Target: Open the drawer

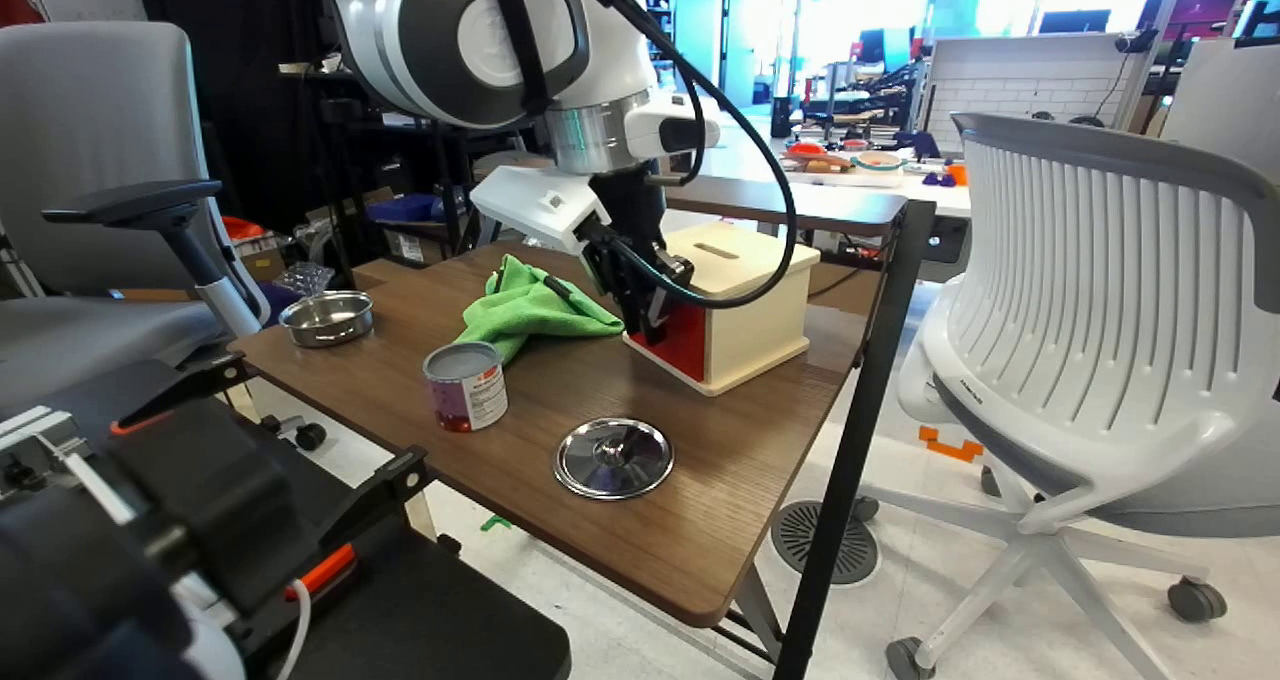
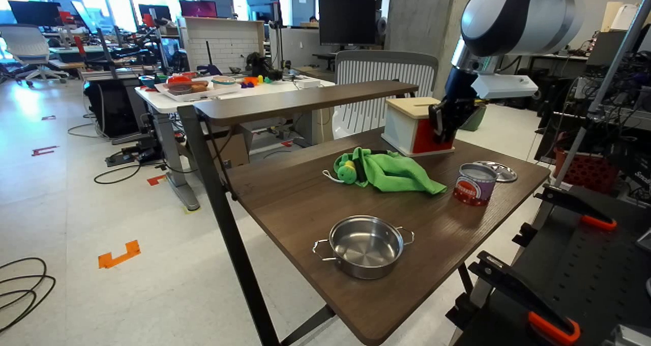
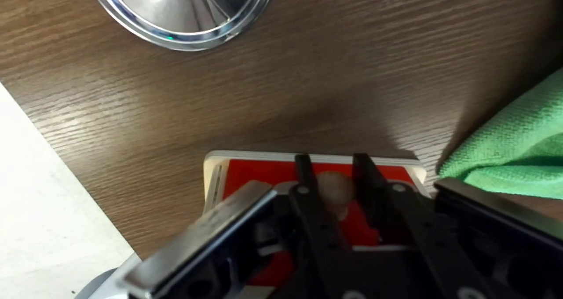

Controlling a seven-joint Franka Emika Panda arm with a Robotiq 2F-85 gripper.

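In the wrist view the gripper [image 3: 332, 160] stands narrow, its fingers [image 3: 306, 176] on either side of a round knob [image 3: 335, 188] that fills the gap between them; it appears to hold the knob, though firm contact on both sides is hard to make out. The red-fronted drawer [image 3: 264, 171] lies right behind the knob and the gripper's tips. Ahead of those tips, well apart on the worktop [image 3: 281, 88], rests a lid [image 3: 184, 13]; off to their right in this view, a cloth [image 3: 514, 154] lies near the drawer. In an exterior view the gripper reaches down before the box [image 1: 765, 330], and the drawer looks flush with it, hence closed; a can [image 1: 467, 390] stands well apart from the gripper. In an exterior view a pot [image 2: 366, 249] sits farthest from the gripper, and no gap shows at the red front where it is visible. The step in hand is therefore judged to be the grasp, with the pull not yet made. The next move calls for a slow, level pull straight out from the box, gentle enough that the box does not slide along too, and stopping short of the lid.
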